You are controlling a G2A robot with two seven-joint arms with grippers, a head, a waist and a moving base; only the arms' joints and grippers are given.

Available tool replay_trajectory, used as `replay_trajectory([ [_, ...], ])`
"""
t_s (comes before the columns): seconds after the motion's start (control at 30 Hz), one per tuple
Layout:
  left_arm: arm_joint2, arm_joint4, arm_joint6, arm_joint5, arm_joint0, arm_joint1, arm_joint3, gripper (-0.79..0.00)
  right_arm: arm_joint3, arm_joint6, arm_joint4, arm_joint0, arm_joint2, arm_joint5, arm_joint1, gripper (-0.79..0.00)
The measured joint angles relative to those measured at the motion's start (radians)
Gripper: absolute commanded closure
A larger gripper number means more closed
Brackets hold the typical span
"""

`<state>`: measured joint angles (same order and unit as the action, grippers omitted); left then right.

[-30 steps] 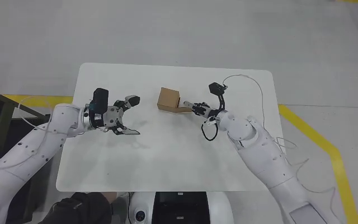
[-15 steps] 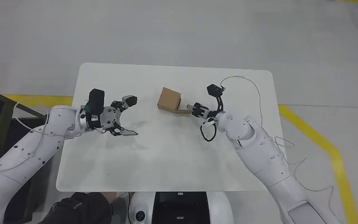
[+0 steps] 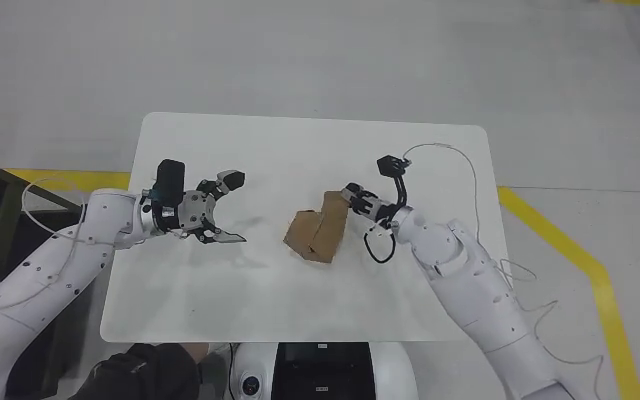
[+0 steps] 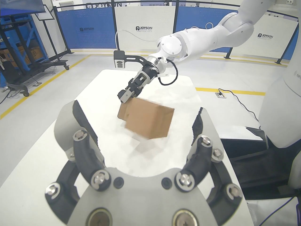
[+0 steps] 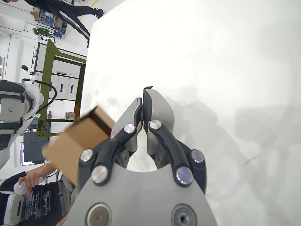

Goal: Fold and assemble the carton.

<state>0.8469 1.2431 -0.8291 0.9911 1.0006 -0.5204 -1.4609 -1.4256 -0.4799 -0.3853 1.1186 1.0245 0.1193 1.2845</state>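
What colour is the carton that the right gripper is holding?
It is a plain brown cardboard carton, seen best in the left wrist view.

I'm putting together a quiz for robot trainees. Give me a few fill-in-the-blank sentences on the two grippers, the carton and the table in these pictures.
1. The right gripper is ___ on a flap of the carton.
2. The left gripper has its fingers ___ and holds nothing.
3. The table under the brown carton is ___ in colour.

Missing words: shut; open; white.
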Motion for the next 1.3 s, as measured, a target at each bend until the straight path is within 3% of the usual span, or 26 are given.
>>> replay_trajectory([
  [0.37,-0.007,0.004,0.010,0.010,-0.006,-0.012,0.018,-0.785,-0.189,0.183,-0.071,0.158,0.056,0.120,-0.018,0.000],
  [0.6,-0.011,0.001,0.018,0.018,-0.009,-0.021,0.030,-0.785,-0.114,0.340,-0.065,0.201,0.035,0.189,-0.008,0.000],
  [0.73,-0.011,0.002,0.021,0.021,-0.011,-0.025,0.035,-0.785,-0.086,0.441,-0.127,0.222,0.029,0.230,-0.005,0.000],
  [0.93,-0.012,0.006,0.021,0.021,-0.012,-0.029,0.035,-0.785,-0.135,0.600,-0.341,0.260,0.048,0.384,-0.016,0.000],
  [1.07,-0.015,0.014,0.021,0.021,-0.013,-0.032,0.032,-0.785,-0.153,0.733,-0.513,0.282,0.053,0.378,-0.018,0.000],
  [1.3,-0.015,0.024,0.021,0.021,-0.015,-0.036,0.037,-0.785,-0.086,0.901,-0.682,0.261,0.036,0.295,-0.008,0.000],
])
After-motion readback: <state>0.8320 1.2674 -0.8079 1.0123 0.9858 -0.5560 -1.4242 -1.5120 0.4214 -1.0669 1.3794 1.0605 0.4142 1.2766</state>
